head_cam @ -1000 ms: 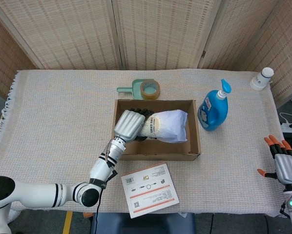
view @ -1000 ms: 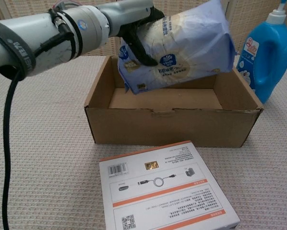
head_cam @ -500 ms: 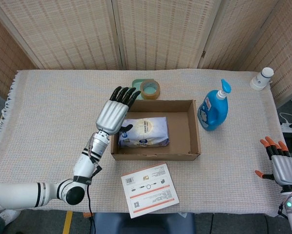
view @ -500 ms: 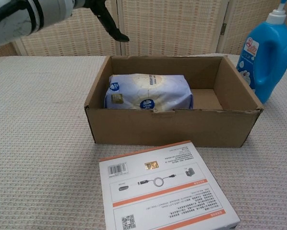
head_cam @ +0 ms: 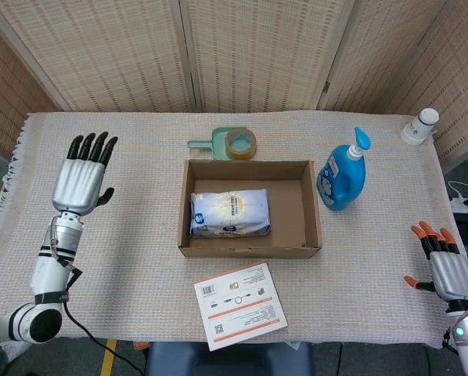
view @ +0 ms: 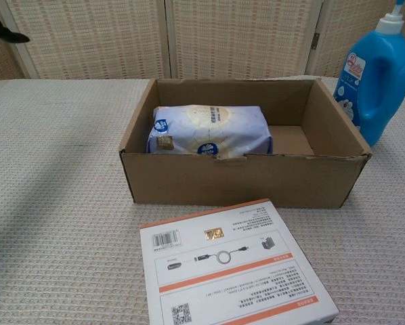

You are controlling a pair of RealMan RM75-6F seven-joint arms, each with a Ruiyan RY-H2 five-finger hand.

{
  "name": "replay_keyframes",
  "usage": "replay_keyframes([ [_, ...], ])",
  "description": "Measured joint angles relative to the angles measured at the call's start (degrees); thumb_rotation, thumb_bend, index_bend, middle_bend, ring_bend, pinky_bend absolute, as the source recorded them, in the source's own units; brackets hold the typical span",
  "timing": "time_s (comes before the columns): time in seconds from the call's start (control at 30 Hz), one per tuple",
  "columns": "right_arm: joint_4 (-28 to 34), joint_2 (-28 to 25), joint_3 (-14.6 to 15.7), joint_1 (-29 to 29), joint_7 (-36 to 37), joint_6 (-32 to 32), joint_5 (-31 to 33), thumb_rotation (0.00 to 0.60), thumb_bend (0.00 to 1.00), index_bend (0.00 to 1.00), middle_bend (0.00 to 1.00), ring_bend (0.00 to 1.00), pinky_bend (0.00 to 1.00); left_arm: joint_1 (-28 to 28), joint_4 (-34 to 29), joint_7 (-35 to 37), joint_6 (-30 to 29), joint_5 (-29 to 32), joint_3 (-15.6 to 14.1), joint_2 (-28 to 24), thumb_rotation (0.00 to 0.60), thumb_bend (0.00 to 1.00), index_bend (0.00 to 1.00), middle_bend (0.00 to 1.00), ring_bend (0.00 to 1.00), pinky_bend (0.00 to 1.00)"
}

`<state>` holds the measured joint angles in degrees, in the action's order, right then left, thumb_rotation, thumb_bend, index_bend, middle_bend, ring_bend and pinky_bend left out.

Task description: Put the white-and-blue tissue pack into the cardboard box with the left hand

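Since the earlier frames: left hand (head_cam: pixel 81 178) withdrawn from above the box (head_cam: pixel 311 210) to the far left of the desk (head_cam: pixel 132 235); pack (head_cam: pixel 228 213) released and now lying inside. Right hand barely shifted.

Pack: white-and-blue, flat on the box floor, in the left half, close to the left wall. Long axis across the box, left to right. In the chest view, top surface (view: pixel 209 126) just proud of the front wall (view: pixel 243 181).

Left hand: raised, palm away, fingers spread and straight, holding nothing. Well apart from the box, with bare cloth between. Only a dark fingertip visible in the chest view, at the upper left corner.

Right hand (head_cam: pixel 447 266): at the desk's right edge, low, orange-tipped fingers apart, nothing held. Also well apart from the box.

Relation for any coming move: pack to the right of the left hand and slightly nearer the robot; left hand nearer to it than the right, on the opposite side.

Other items: blue bottle (head_cam: pixel 343 176) just beside the box's right wall; tape roll (head_cam: pixel 240 143) resting against a green scoop (head_cam: pixel 207 142) behind the box; printed carton (head_cam: pixel 239 305) flat in front of it; small white bottle (head_cam: pixel 419 125) at the far right corner.

Judgement: placement apparently complete; nothing left but parking the arm.
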<state>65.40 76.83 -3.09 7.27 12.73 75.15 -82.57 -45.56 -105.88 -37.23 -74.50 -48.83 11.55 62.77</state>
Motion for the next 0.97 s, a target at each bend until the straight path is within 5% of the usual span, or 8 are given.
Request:
replay_keyframes([
  [0.27,1.3,-0.3,0.7,-0.3,0.6,2.3,-2.5,0.6,0.0,0.1,0.0,0.0,0.0,12.5,7.7,13.6,-4.5,-15.0,-8.6,-1.0,0.6,0.24,0.0,0.0,0.0,0.07],
  [0.53,2.6,-0.1,2.9,-0.8,-0.4,5.0,-6.3,0.6,0.0,0.1,0.0,0.0,0.0,24.7,28.2,34.9,-11.5,-23.9,-14.0,4.2,0.6,0.23,0.0,0.0,0.0,0.07],
  [0.97,1.9,0.5,3.5,-0.8,-1.2,5.3,-7.1,0.6,0.0,0.11,0.0,0.0,0.0,32.8,39.1,41.1,-14.4,-29.9,-14.6,9.4,0.6,0.23,0.0,0.0,0.0,0.07],
])
